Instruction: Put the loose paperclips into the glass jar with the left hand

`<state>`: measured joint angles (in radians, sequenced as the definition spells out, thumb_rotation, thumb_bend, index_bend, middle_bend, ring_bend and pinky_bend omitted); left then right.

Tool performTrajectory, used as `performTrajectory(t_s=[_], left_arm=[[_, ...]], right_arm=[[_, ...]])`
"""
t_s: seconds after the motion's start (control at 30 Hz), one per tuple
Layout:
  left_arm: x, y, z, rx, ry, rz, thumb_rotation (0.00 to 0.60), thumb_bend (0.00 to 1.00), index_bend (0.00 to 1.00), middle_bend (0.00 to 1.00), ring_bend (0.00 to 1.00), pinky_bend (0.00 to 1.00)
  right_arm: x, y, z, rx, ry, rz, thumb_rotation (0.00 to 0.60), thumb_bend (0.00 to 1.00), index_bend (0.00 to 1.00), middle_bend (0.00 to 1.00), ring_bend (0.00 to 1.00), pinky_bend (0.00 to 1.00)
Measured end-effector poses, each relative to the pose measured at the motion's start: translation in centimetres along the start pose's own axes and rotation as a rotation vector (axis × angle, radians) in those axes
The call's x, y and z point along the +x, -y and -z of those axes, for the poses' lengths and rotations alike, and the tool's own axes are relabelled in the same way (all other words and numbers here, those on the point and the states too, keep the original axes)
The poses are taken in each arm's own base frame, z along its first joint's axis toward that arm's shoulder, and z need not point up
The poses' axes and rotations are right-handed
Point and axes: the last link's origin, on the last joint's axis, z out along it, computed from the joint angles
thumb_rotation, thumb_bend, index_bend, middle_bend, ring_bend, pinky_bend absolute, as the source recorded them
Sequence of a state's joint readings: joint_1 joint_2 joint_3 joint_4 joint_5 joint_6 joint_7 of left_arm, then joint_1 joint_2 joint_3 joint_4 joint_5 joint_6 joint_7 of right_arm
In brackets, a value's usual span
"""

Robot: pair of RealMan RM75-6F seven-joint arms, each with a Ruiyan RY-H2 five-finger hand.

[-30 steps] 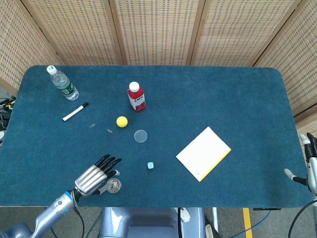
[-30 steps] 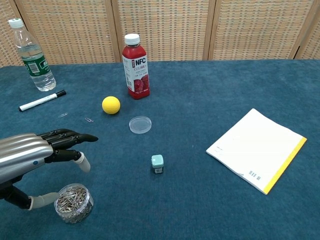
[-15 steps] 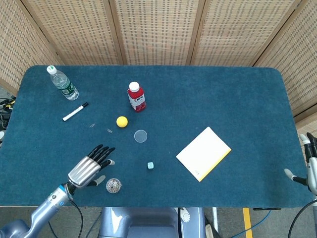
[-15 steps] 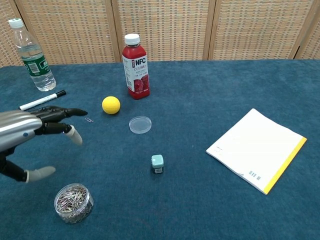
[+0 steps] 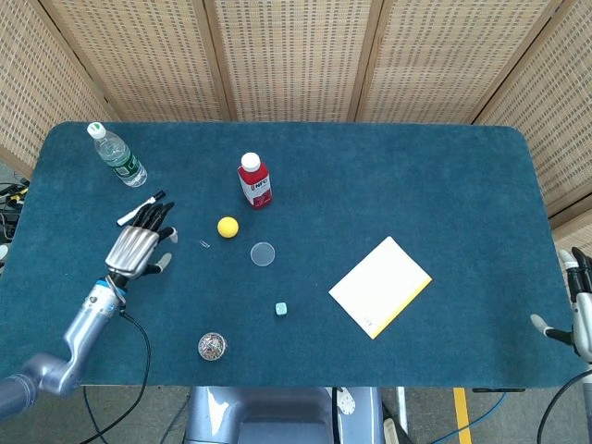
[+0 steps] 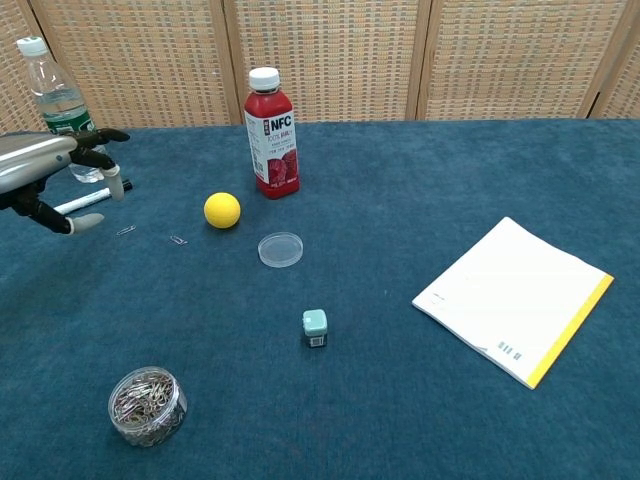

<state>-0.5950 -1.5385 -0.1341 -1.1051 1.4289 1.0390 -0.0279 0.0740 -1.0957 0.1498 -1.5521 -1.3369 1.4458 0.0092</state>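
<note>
- left hand [image 5: 135, 246] hovers fingers spread, nothing in it, right above the loose paperclips [image 6: 178, 240], probably lining up a pinch
- glass jar [image 6: 147, 405] waits lidless near the surface's [image 5: 388, 176] front edge, lid [image 6: 280, 249] parked aside so drops go straight in

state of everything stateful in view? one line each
left hand: open, fingers spread, holding nothing, above the table near the marker
right hand: at the table's right edge, holding nothing, fingers apart
glass jar: upright, open, paperclips inside
jar lid: off, lying flat by the yellow ball
loose paperclips: two on the cloth, not yet picked up
juice bottle: upright, capped
water bottle: capped
marker: capped, lying flat
notebook: closed
</note>
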Motion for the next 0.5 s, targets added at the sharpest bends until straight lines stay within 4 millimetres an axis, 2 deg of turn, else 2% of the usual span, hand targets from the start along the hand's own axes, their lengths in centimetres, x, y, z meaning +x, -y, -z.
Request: performTrajectory(t_s=[0.33,0.5], left_arm=[[-1.4,-1.7,-4.4,0.038,0.056,0.038,0.6,0.39,0.48,0.0,0.0,0.0],[-2.1,-2.2,-5.5,0.052,0.081,0.022,0.6,0.39,0.48,0.0,0.0,0.0]], right_arm=[[-0.2,-0.2,-0.3,-0.012,0.007,0.006,0.6,0.0,0.0,0.0,0.0,0.0],[-0.2,-0.3,-0.3,-0.02,0.009,0.004,0.6,0.0,0.0,0.0,0.0,0.0]])
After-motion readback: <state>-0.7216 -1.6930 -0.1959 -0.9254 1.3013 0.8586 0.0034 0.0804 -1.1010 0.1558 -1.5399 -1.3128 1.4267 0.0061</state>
